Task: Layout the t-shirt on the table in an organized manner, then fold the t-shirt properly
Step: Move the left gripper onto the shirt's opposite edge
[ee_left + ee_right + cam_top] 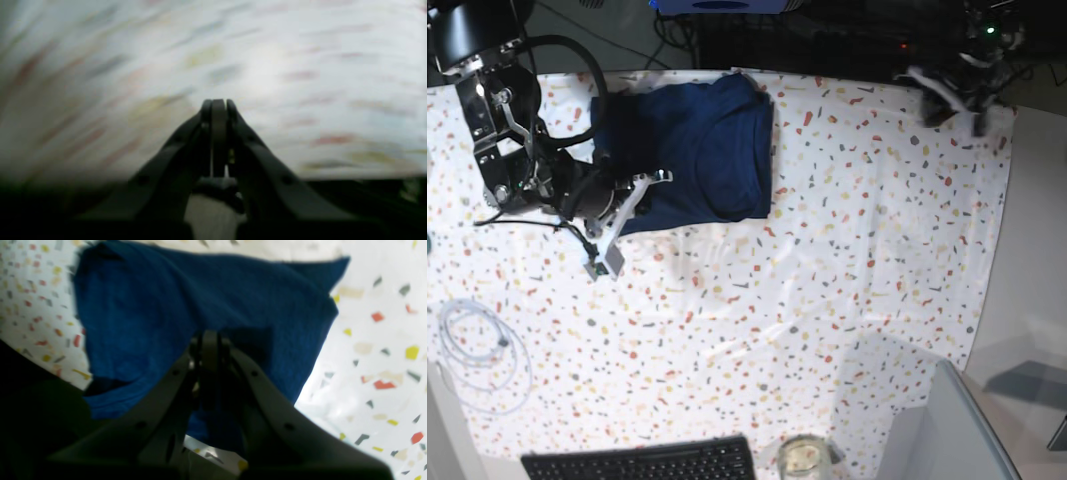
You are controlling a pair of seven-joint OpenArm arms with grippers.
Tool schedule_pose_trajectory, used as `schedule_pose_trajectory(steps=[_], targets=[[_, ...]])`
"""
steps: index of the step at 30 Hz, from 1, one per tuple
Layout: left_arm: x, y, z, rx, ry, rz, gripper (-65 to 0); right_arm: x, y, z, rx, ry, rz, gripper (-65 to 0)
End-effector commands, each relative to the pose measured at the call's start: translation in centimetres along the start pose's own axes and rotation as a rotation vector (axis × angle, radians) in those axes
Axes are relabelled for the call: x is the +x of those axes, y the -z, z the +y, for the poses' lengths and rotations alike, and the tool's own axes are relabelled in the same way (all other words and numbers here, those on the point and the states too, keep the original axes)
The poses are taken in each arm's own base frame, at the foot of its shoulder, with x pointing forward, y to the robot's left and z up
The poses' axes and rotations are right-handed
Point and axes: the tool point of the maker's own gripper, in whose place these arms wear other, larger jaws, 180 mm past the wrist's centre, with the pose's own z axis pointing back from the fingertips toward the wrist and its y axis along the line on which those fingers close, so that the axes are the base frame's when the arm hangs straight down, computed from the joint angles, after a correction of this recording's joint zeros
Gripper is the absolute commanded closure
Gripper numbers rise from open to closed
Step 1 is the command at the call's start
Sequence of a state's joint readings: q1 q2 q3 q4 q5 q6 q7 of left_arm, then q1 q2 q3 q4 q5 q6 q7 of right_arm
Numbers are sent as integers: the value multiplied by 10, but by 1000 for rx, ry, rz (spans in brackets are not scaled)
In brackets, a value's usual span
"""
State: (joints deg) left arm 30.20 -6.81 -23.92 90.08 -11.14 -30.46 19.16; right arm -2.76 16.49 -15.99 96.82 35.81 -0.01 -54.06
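The shirt (pixel 695 155) lies folded into a compact block at the far edge of the counter (pixel 847 270), toward the right arm's side. The right end effector (pixel 209 340) is clenched with nothing between its jaws and hovers clear of the counter at the shirt's near edge; if it dips and drags sideways on leaving, it could snag the cloth and undo the fold. The left end effector (pixel 218 106), also clenched and empty, is well apart. The shirt's long axis runs roughly across the counter, its neckline end toward the centre.
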Motion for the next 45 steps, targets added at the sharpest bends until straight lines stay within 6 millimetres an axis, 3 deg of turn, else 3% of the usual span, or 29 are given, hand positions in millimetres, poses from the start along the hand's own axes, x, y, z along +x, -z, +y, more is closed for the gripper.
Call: schedule_pose_trajectory(steps=[1,7,9,11,15,18,22,23,27,28,34,43,45], targets=[[21,3,-20,-52,29,-62,0,10,-5,0,4,-5,-36,-6],[76,18,-135,-352,154,-187,0,-2,-8,-11,-21,-10,-6,-6],[80,18,-170,-445,195,-189,0,-10,-8,-16,-32,-5,7,-6],[79,22,-192,-496,231,-156,0,-18,-10,-23,-48,-1,22,-8],[75,22,-193,-498,223,-126,0,-25,-24,-56,-113,107,-11,-9],[88,16,-171,-475,85,-172,0,-26,-32,-74,-150,153,-52,-9],[99,14,-142,-483,-116,-215,0,-32,-33,-78,-161,159,-50,-9],[97,16,-140,-492,-150,-210,-77,-32,-32,-79,-161,160,-49,-9],[84,33,-146,-534,-220,-163,-620,-37,-31,-77,-159,165,-41,-9],[78,37,-152,-553,-218,-142,-650,-37,-31,-76,-156,165,-40,-9],[53,44,-180,-695,-199,-80,-650,-37,-32,-78,-161,164,-39,-9],[29,66,-187,-685,-290,-5,-650,-39,-32,-78,-162,165,-37,-9],[28,69,-188,-685,-300,0,-604,-38,-32,-79,-163,167,-38,-9]])
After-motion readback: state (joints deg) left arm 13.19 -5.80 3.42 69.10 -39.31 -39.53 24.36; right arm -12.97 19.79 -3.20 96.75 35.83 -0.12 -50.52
